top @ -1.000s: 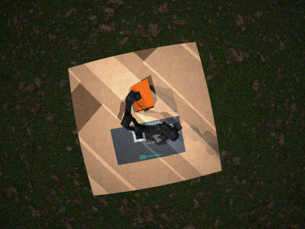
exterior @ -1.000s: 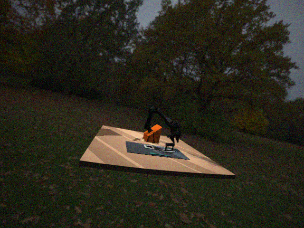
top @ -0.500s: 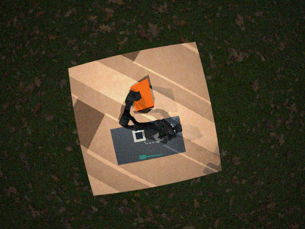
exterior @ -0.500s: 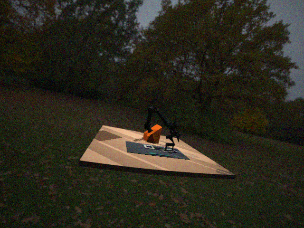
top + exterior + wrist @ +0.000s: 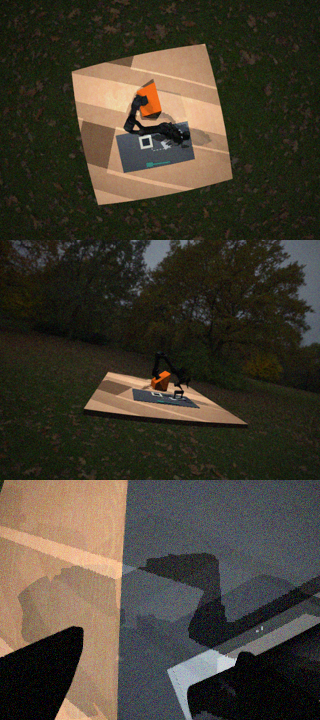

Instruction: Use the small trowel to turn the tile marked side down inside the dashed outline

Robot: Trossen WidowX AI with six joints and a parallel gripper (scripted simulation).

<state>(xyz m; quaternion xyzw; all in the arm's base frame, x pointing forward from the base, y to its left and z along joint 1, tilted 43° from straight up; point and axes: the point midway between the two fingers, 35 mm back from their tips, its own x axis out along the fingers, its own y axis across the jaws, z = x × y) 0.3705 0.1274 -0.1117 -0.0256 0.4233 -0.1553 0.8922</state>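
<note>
Gripper: my one gripper (image 5: pixel 182 139) (image 5: pixel 184 387) (image 5: pixel 160 651) had its fingers apart, nothing between them.
Mat: one, dark grey (image 5: pixel 131 160) (image 5: pixel 142 396) (image 5: pixel 200 520), bearing three things.
Tile: one white-bordered square (image 5: pixel 141 145) (image 5: pixel 153 395), dark-centred, flat beside the dashed outline (image 5: pixel 158 150).
Trowel: one pale plate with a black raised handle (image 5: pixel 165 144) (image 5: pixel 178 391) (image 5: pixel 177 680), near my fingers.
Teal tool: one (image 5: pixel 149 164) (image 5: pixel 168 402), flat near the mat's edge.

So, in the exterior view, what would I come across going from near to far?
Flat teal tool → white-bordered square → orange block → trees.
</note>
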